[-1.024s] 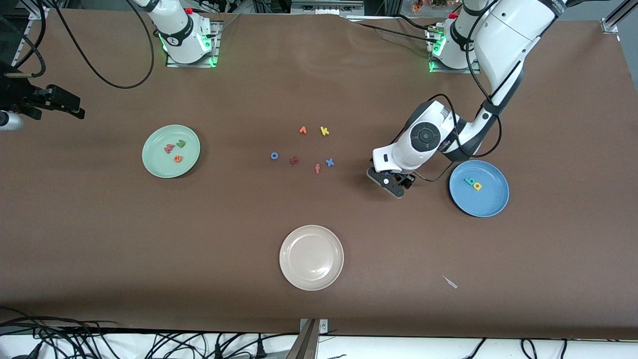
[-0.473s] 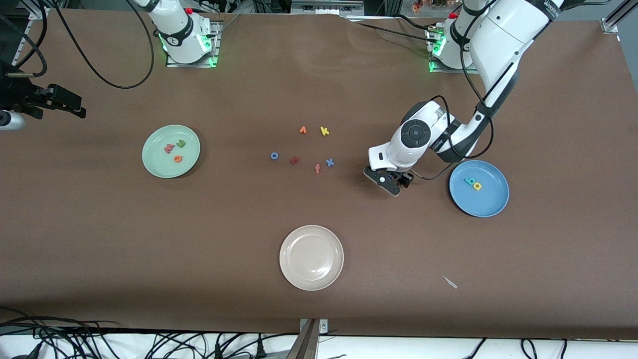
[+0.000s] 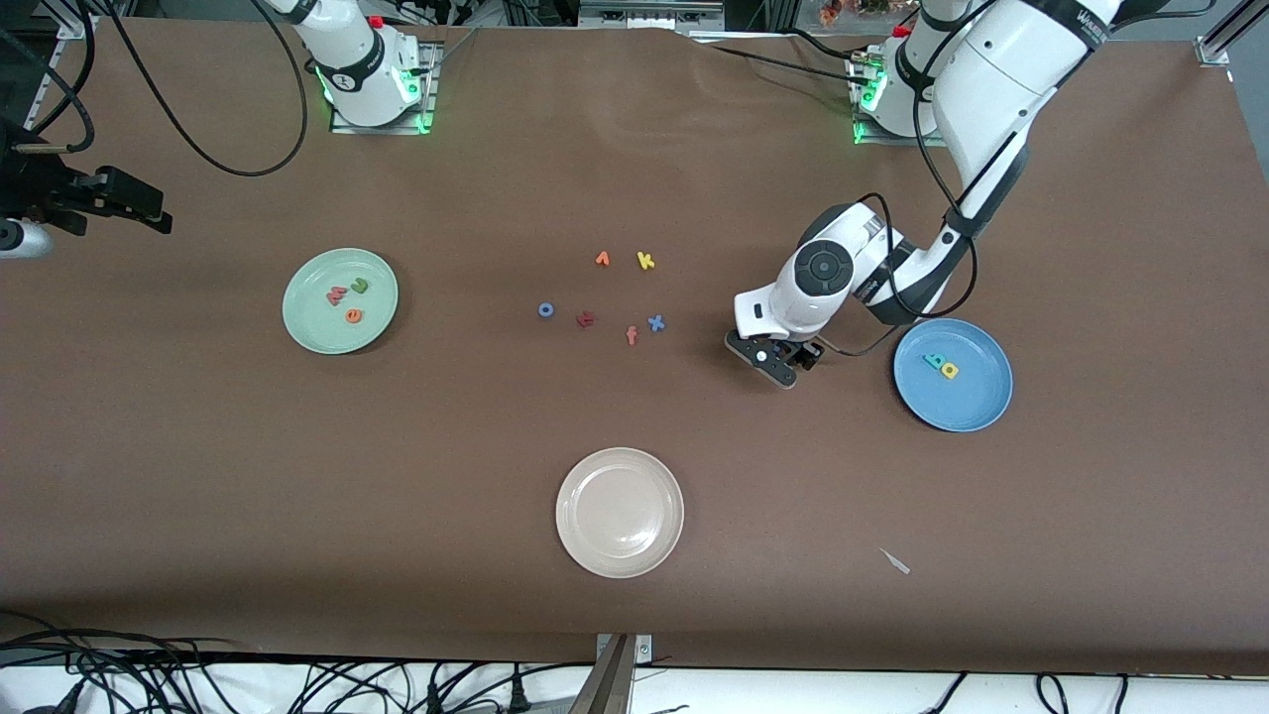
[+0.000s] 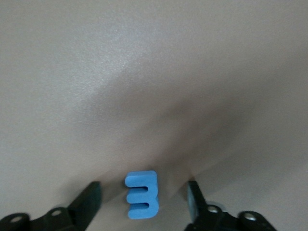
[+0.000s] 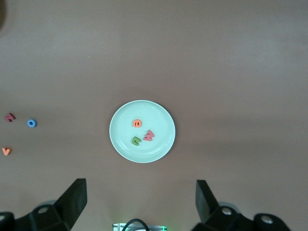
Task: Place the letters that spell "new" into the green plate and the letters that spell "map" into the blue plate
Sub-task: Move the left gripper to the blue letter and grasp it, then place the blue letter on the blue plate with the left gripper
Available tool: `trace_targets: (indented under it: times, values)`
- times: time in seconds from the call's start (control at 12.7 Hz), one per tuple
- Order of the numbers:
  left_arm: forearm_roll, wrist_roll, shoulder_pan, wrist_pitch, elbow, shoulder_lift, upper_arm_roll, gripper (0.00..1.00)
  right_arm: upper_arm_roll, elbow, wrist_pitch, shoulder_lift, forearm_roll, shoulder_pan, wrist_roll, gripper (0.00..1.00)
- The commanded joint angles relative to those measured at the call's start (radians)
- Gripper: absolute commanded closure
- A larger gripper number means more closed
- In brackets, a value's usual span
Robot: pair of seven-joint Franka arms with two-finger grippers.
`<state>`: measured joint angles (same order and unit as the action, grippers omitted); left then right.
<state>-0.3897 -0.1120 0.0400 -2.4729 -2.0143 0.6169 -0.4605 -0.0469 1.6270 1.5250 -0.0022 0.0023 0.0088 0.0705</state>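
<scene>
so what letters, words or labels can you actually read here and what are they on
"m": blue foam letter on the table, between the left gripper's open fingers.
"k": yellow foam letter on the table.
"x": blue foam letter on the table.
"f": orange foam letter on the table.
"o": blue foam ring on the table.
"e": orange foam letter in the green plate.
Print on the left arm's upper link: too small to read.

**Letters and plates on the table**

The green plate (image 3: 340, 300) holds the green "n" (image 3: 359, 286), the orange "e" (image 3: 353, 316) and the salmon-pink "w" (image 3: 337, 295). The blue plate (image 3: 953, 374) holds the teal "a" (image 3: 933, 361) and the yellow "p" (image 3: 950, 371), touching. The blue "m" (image 4: 141, 194) lies flat on the table, probably near the blue plate.
</scene>
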Motion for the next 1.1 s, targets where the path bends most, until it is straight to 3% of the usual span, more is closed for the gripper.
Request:
trace_targets:
  times: [0.0, 0.08, 0.24, 0.39, 0.71, 1.02]
  values:
    - [-0.035, -0.029, 0.004, 0.02, -0.011, -0.006, 0.003, 0.71, 0.001, 0.002, -0.017, -0.007, 0.016, -0.001, 0.006, 0.0]
    - [-0.035, -0.037, 0.004, 0.02, -0.011, -0.006, 0.003, 0.88, 0.001, 0.002, -0.017, -0.007, 0.015, -0.001, 0.006, 0.0]
    - [-0.035, -0.043, 0.006, 0.02, -0.011, -0.005, 0.003, 1.0, 0.001, 0.002, -0.017, -0.007, 0.015, -0.001, 0.006, 0.0]
    - [-0.035, -0.041, -0.003, 0.041, -0.003, -0.012, 0.002, 1.0, 0.001, 0.002, -0.017, -0.009, 0.015, -0.001, 0.005, 0.0]
    - [-0.012, 0.006, -0.02, 0.306, 0.135, -0.032, -0.004, 1.0, -0.001, 0.002, -0.017, -0.007, 0.016, -0.001, 0.006, 0.0]
    - [0.069, 0.341, -0.152, 0.605, 0.288, -0.042, -0.007, 1.0, -0.001, 0.002, -0.017, -0.009, 0.015, -0.001, 0.006, 0.0]
